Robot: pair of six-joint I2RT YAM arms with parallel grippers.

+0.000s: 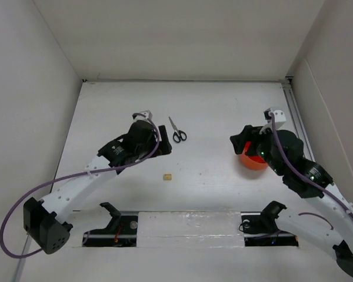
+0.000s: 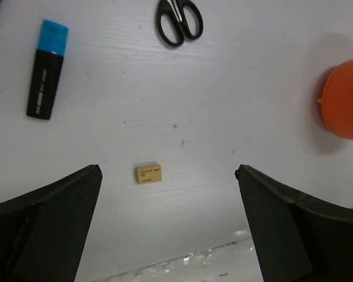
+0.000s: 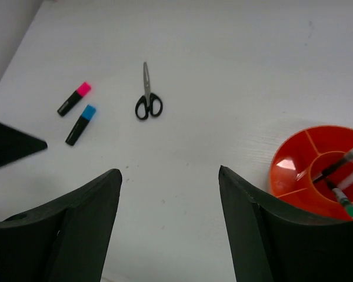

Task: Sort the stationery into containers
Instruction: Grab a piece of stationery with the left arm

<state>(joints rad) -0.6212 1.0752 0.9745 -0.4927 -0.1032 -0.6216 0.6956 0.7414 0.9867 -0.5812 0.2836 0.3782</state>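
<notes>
The black-handled scissors (image 1: 177,130) lie at mid table and show in the right wrist view (image 3: 147,98); only their handles (image 2: 179,23) show in the left wrist view. A tiny tan eraser (image 1: 167,175) lies nearer the front, just beyond my open left gripper (image 2: 167,170), which hovers above the table (image 1: 157,145). A blue-black marker (image 2: 47,69) and a pink-black marker (image 3: 74,98) lie left of the scissors. The orange divided cup (image 3: 309,167) holds several pens (image 3: 341,179). My right gripper (image 3: 170,170) is open and empty, left of the cup (image 1: 254,163).
White walls close in the table on the left, back and right. A glossy clear strip (image 1: 188,226) and both arm bases run along the near edge. The left gripper shows as a dark wedge (image 3: 12,147) at the left of the right wrist view.
</notes>
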